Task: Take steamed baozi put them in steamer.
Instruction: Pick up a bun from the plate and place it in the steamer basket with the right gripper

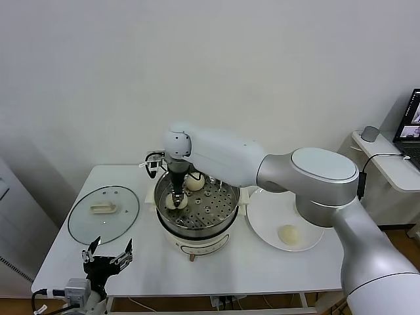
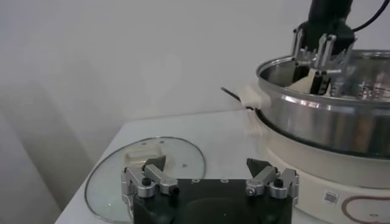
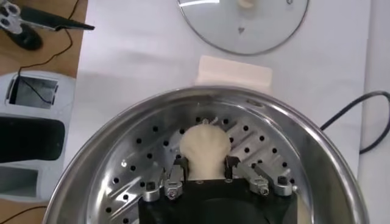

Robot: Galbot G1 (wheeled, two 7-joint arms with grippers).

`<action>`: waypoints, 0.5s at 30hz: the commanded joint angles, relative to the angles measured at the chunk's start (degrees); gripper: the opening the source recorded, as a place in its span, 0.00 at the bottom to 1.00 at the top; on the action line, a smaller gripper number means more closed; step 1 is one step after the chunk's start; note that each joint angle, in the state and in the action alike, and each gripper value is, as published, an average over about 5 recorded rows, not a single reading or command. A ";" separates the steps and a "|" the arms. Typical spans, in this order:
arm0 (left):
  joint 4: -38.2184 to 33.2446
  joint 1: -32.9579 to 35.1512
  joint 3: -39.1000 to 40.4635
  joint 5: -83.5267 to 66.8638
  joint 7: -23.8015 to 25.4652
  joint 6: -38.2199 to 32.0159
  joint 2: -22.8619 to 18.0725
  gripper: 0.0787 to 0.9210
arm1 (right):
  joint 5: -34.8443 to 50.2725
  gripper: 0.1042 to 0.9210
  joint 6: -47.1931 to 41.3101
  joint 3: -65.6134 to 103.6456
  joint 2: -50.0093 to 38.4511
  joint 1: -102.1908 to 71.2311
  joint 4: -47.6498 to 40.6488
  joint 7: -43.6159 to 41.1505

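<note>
1. Nearest, at the table's point(image 1: 262, 275) front edge: left gripper point(image 1: 108, 254), parked, jaws spread wide, empty.
2. Steamer point(image 1: 197, 226) mid-table; lid point(image 1: 104, 211) to its left, plate point(image 1: 269, 220) to its right.
3. Right gripper point(image 3: 204, 176) down inside the steamer, fingers point(image 3: 175, 178) just parted around a bun point(image 3: 206, 146) resting on the perforated tray.
4. Second bun point(image 1: 195, 183) behind it on the tray; third bun point(image 1: 288, 233) on the plate.

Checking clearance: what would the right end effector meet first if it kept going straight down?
The baozi between its fingers, resting on the steamer's perforated tray; the tray probably lies just beneath.
</note>
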 commanded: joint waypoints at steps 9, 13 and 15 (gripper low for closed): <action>-0.02 0.04 0.27 0.09 -0.07 -0.07 -1.55 0.88 | -0.30 0.82 -0.17 1.95 -2.39 1.21 2.51 0.77; -0.23 0.09 0.22 0.17 -0.01 0.01 -1.62 0.88 | 0.55 0.87 0.08 2.26 -8.11 4.55 6.71 -0.32; -0.26 0.14 0.20 0.24 0.02 0.04 -1.63 0.88 | 0.68 0.88 0.50 2.29 -11.62 6.53 9.32 -1.28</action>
